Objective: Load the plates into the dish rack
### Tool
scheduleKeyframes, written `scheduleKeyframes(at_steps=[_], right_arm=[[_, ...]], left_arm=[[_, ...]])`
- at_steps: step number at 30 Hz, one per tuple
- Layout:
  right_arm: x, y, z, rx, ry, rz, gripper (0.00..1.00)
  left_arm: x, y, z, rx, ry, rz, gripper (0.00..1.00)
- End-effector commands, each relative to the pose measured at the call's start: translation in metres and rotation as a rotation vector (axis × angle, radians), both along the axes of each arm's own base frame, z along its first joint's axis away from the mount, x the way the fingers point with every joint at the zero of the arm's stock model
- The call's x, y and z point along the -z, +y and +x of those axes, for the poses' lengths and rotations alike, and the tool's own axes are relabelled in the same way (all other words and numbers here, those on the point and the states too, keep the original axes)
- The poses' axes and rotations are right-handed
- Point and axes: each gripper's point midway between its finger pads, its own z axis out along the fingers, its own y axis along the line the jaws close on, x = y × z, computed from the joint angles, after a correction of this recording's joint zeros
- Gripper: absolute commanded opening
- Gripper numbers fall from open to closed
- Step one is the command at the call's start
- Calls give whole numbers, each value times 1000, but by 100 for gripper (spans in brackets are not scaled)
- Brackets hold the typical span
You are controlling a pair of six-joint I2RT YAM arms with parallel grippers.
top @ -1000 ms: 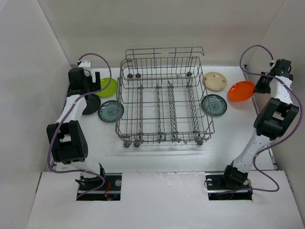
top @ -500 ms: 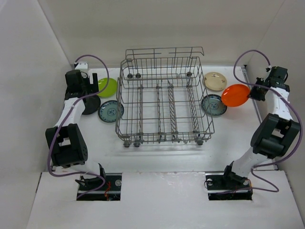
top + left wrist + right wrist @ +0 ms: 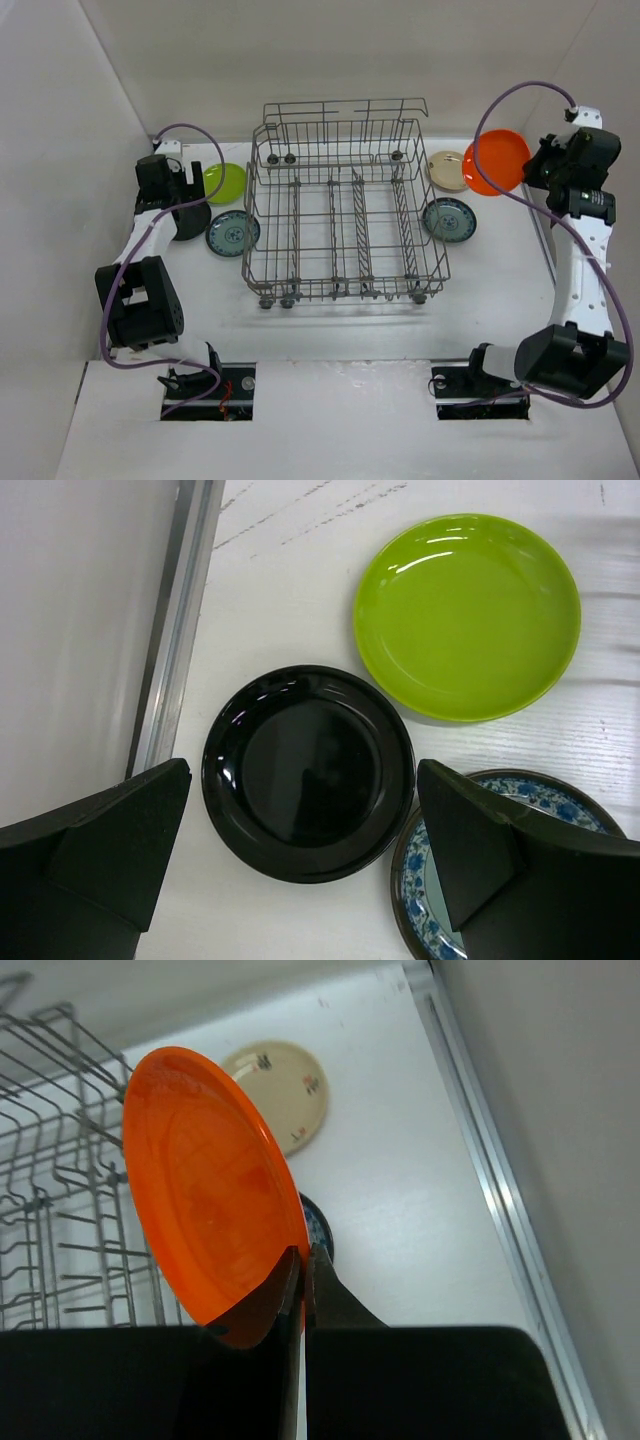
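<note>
The grey wire dish rack (image 3: 330, 215) stands mid-table, with no plate showing in it. My right gripper (image 3: 535, 170) (image 3: 303, 1252) is shut on the rim of the orange plate (image 3: 497, 162) (image 3: 210, 1190), held tilted on edge in the air right of the rack. Below it lie the cream plate (image 3: 447, 170) (image 3: 280, 1090) and a teal plate (image 3: 448, 220) (image 3: 318, 1225). My left gripper (image 3: 185, 205) (image 3: 303, 770) is open, its fingers straddling the black plate (image 3: 308, 772) from above. The lime green plate (image 3: 224, 183) (image 3: 467, 615) and the other teal plate (image 3: 232, 233) (image 3: 560, 802) lie beside it.
White walls enclose the table on the left, back and right. A metal strip runs along the left edge (image 3: 175, 630) and the right edge (image 3: 490, 1160). Purple cables loop above both wrists. The rack's left side sits close to the left teal plate.
My right arm has risen and lifted the orange plate off the table, tipping it on edge toward the rack's back right corner. The left gripper has barely moved.
</note>
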Motion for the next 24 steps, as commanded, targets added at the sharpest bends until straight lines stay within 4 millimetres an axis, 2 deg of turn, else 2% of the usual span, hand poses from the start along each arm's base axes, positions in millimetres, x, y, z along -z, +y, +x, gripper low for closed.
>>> scheduleKeyframes(at_steps=[1,4,6,11,14,18,24], right_arm=[[-89,15,17,-71,-262,-164,0],[-123,41,27,-164,-367,-263,0],[-139,61,37,-241,-421,-337,0],[-156,118,65,-434,-497,-473,0],[-154,154,78,-560,-531,-583,0],[-139,194,88,-719,-564,-763,0],[-94,240,91,-951,-594,-983,0]], left_arm=[[-6,3,7,-6,-50,-26,100],[1,6,4,-23,-37,-45,100],[7,9,2,-35,-32,-56,100],[17,13,0,-32,-31,-75,100],[19,15,0,-35,-27,-76,100],[19,20,-1,-44,-27,-74,100],[20,27,-3,-61,-28,-75,100]])
